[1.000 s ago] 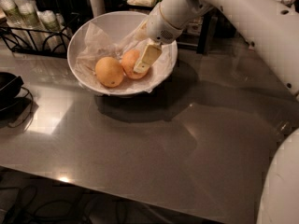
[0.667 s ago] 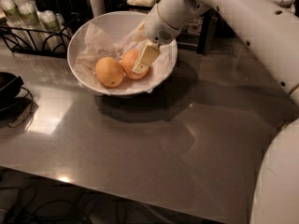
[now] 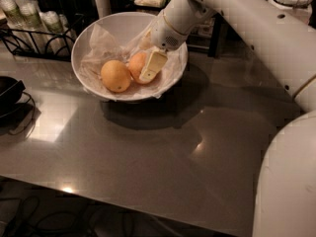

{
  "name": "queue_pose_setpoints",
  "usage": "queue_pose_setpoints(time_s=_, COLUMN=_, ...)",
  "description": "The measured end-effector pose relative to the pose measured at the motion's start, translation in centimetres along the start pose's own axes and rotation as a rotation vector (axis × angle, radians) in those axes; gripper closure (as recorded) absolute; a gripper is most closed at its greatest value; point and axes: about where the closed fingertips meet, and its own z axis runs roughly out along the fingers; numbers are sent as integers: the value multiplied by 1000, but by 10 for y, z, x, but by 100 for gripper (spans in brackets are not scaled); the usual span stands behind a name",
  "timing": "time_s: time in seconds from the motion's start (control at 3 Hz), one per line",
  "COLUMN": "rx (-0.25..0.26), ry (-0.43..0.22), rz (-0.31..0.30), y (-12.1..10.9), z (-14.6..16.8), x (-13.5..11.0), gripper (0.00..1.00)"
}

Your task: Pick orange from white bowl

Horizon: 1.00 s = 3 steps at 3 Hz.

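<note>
The white bowl stands on the grey table at the back left, lined with crinkled white paper. Two round fruits lie in it. The orange, with deeper pinkish skin, is the right one. A more yellow-orange fruit lies touching its left side. My gripper reaches down into the bowl from the upper right and sits against the orange, covering its right side.
The white arm crosses the upper right. A black wire rack with cups stands behind the bowl at the left. A dark object sits at the table's left edge. The table's front edge runs along the bottom.
</note>
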Motion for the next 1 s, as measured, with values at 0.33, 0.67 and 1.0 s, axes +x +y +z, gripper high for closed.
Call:
queue_pose_setpoints(time_s=0.33, rx=-25, ry=11, rz=11, y=2, z=11, x=5, gripper=29)
queue_pose_setpoints(time_s=0.67, rx=-51, ry=17, rz=18, y=5, z=21, x=7, gripper=29)
queue_pose_setpoints(time_s=1.0, rx=-74, ry=21, rz=28, y=7, z=30, x=8, gripper=30)
